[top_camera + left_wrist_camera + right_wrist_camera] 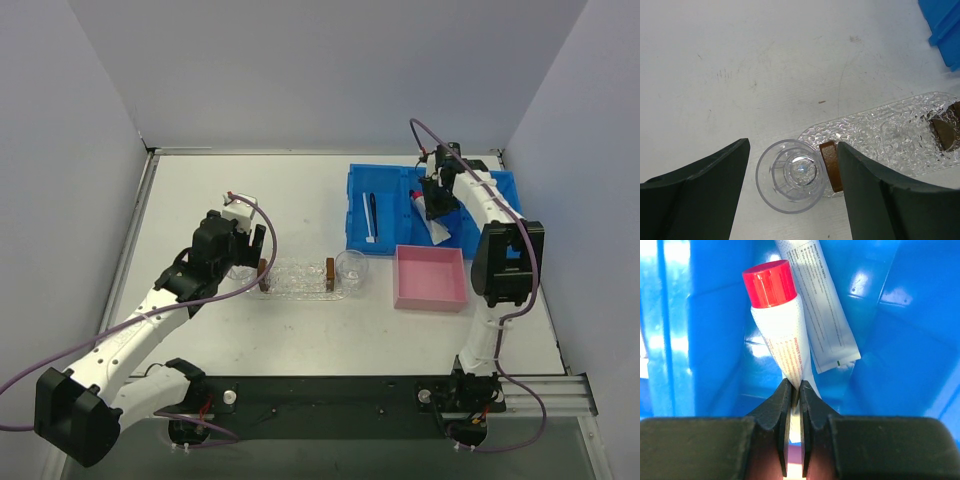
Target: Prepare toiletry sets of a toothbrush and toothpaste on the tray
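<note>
Mid-task at the counter (pixel 250 190): my right tool (pixel 795 385), fingers pressed together, pinches the flat crimped tail of the red-capped toothpaste (pixel 782 335) inside the blue bin (pixel 900 390). Red lettering down the tube appears to begin "PROTECT YOUR"; the rest curves out of my sight. A second tube (pixel 817 305) lies against it, partly behind. Its fine dark print is too small to read, and its cap end is cut off by the top of the wrist view. From above, my right arm hides most of that compartment. In the bin's left compartment a dark toothbrush (pixel 372 210) and a white toothbrush (pixel 368 232) lie side by side. A pink box (pixel 430 277) sits just beside the bin's near edge.

My left tool (pixel 792 150), spread wide, hangs over a clear cup (pixel 790 175) that stands between its fingers; I cannot tell if either finger touches it. From above, the tool hides part of that cup. The cup stands on the counter just beside one end of the tray (pixel 880 135), where a brown block (pixel 831 165) stands. Another block (pixel 942 132) sits at the tray's other end, partly cut off. A second cup (pixel 351 268) stands just beside that end. Open counter runs from the tray to the far wall and the left edge.
</note>
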Controlling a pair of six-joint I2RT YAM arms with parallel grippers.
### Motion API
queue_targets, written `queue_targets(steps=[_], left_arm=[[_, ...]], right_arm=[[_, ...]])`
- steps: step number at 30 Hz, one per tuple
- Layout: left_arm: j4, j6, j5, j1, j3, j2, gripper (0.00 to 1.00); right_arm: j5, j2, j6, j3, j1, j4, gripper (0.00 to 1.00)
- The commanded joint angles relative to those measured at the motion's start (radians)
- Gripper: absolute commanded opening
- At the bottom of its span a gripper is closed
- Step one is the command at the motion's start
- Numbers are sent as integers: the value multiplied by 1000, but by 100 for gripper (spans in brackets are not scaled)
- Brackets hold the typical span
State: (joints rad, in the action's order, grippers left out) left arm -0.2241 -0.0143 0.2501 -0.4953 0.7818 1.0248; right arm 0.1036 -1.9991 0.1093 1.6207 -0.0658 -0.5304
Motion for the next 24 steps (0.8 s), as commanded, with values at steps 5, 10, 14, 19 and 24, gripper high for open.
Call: queue_targets(steps=[5,10,14,19,24], left_arm=[[55,-15,-29,8,23,-17,81],[58,-75,-70,8,60,-6,81],[84,-148,-147,6,124,26,81],[98,-217,-285,4,241,96,80],[152,-272,-524,4,329,172,81]], right_arm=[[18,151,-19,-30,3,-46,0],[16,256,-23,-44,-2,-46,0],[13,364,-39,-77,-32,-39,0],[-56,505,-23,-128,-170,-26,0],[-59,630,-42,-246,-311,15,0]])
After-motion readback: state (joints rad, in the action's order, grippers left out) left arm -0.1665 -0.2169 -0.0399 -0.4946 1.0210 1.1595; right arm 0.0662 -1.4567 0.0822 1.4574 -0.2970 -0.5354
